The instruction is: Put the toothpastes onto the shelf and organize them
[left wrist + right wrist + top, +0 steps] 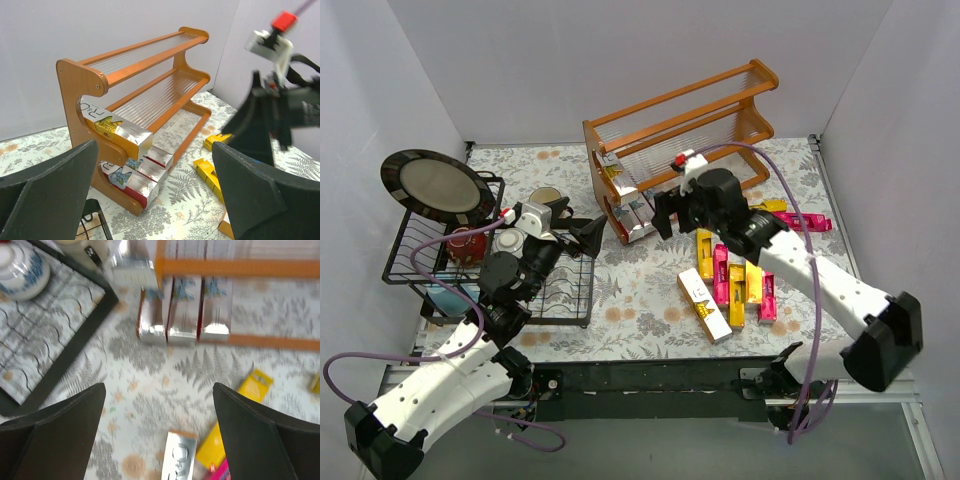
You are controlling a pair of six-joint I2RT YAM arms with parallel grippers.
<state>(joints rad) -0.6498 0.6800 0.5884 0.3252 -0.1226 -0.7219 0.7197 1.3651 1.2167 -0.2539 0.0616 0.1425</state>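
The orange-brown wooden shelf [690, 140] stands at the back centre. Three silver toothpastes [185, 310] lie side by side on its lowest tier, and another one [120, 131] lies on the middle tier at the left end. Several magenta, yellow and silver toothpastes [730, 285] lie loose on the table in front of the shelf's right half. My right gripper [678, 218] hovers just in front of the lowest tier, open and empty [160, 435], above a silver carton [178, 457]. My left gripper [588, 236] is open and empty [155, 195], left of the shelf and facing it.
A black wire dish rack [490, 270] stands at the left with a dark plate [435, 185], a red mug [467, 243] and bowls [22, 270]. Its corner lies close to the shelf's left end. White walls enclose the table.
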